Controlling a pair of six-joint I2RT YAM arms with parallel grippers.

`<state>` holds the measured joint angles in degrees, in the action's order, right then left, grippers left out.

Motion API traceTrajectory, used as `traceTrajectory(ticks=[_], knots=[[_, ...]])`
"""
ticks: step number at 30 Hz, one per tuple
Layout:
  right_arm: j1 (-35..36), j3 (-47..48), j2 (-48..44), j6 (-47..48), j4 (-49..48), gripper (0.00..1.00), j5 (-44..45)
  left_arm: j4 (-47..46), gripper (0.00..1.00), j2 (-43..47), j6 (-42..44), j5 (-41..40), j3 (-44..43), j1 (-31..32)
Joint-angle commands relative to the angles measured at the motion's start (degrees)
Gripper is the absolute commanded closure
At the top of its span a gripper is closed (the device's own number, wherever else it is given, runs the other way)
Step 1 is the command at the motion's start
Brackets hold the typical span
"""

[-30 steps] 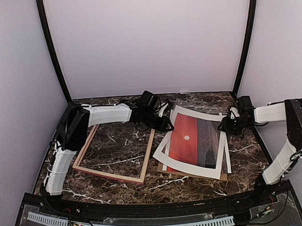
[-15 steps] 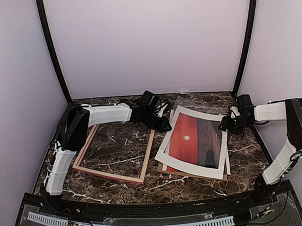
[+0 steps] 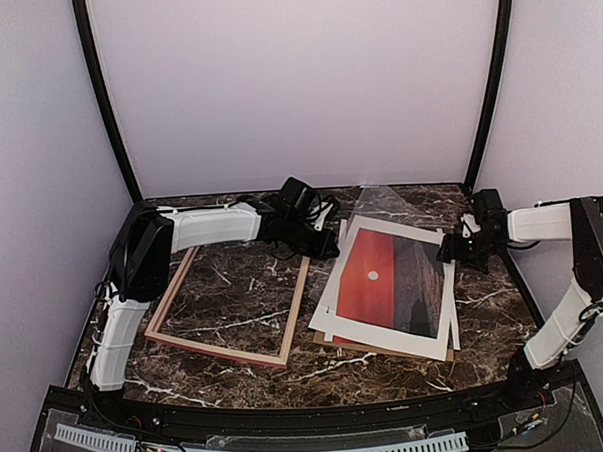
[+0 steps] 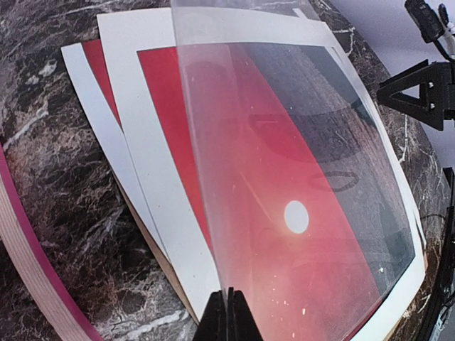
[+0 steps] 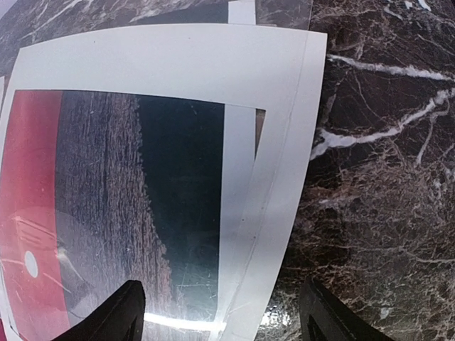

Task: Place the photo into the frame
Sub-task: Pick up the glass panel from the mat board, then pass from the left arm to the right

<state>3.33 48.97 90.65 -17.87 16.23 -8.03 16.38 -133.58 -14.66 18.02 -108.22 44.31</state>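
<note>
The left gripper [image 4: 227, 316] is clamping, jaws together, on the edge of a clear sheet [image 4: 242, 114], which is tilting up over the photo [image 3: 370, 298]. The photo is lying flat just to that gripper's right, under a white mat board [image 5: 178, 57], between the two grippers and outside the frame [image 3: 295, 306]. The frame is resting on the marble table [image 3: 485, 308] on the left gripper's other side. The right gripper [image 5: 224, 320] is hanging over the mat's edge, fingers spread wide, gripping nothing.
</note>
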Motion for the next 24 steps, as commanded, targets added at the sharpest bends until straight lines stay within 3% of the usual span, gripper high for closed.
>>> traceTrajectory(ticks=[1, 12, 20, 24], knots=[[0.3, 1.6, -1.5, -0.1, 0.2, 0.22, 0.9, -0.8, 1.0, 6.3, 0.1, 1.1, 1.0, 0.4], [0.5, 2.5, -8.6, -0.8, 1.4, 0.11, -6.1, -2.5, 1.0, 17.6, -2.4, 6.6, 9.9, -2.6], [2.4, 4.3, -11.2, -1.7, 1.1, 0.12, -10.0, 1.8, 1.0, 31.1, -1.8, 13.2, 20.4, -8.4], [4.5, 3.5, -9.7, -3.3, -3.4, 0.13, -16.2, -2.9, 1.0, 37.6, -2.6, 15.9, 26.9, -10.5]])
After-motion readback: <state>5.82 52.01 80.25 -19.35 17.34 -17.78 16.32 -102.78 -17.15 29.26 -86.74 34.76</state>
